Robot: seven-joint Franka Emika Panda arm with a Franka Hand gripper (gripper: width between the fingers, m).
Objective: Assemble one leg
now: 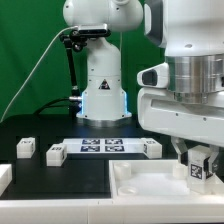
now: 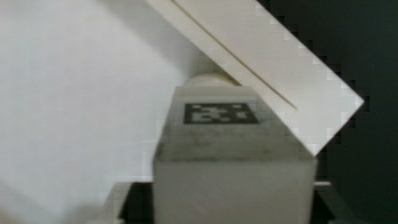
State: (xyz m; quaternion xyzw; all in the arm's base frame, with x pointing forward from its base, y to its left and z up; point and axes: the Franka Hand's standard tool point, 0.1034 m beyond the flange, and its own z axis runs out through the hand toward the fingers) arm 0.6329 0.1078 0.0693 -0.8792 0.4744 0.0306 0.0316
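claw [image 1: 198,165] clamped on leg [image 2: 221,145], lower right of exterior view; hold it upright, squared over a corner socket on white panel [image 1: 148,190]

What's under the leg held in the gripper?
Under the leg in the gripper lies the large white square piece. Whether they touch is hidden by the leg itself.

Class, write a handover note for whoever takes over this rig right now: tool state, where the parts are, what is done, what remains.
Tool: shut on the leg.
Parts: the held leg is at the corner of the large white square piece on the exterior view's right; contact unclear. Three spare legs lie by the marker board.
Done: leg grasped.
Left: seat it in a corner socket.
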